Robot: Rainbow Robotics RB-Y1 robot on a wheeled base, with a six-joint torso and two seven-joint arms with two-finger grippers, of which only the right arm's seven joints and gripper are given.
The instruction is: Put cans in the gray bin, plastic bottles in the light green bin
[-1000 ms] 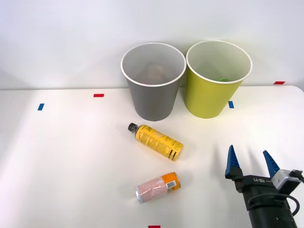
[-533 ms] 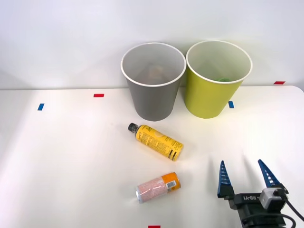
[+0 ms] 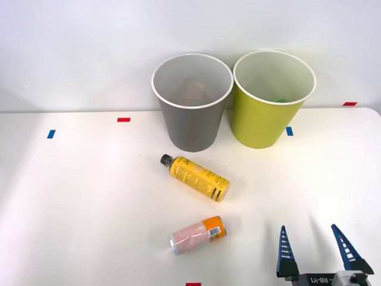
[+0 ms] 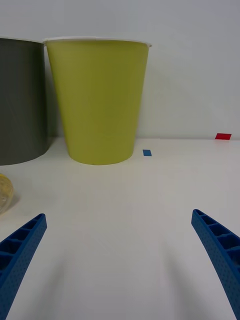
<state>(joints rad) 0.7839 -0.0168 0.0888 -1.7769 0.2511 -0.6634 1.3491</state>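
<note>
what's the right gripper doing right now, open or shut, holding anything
Right gripper: open, holding nothing, blue fingers spread wide over bare table, apart from the pink can and yellow bottle.

right gripper (image 3: 319, 249) drawn back toward the robot, fingers (image 3: 286, 250) wider apart

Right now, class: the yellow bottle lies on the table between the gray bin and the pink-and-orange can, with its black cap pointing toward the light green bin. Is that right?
Not quite. In the front view the yellow bottle does lie between the gray bin and the pink-and-orange can, but its black cap points away from the light green bin, toward the robot's left.
</note>
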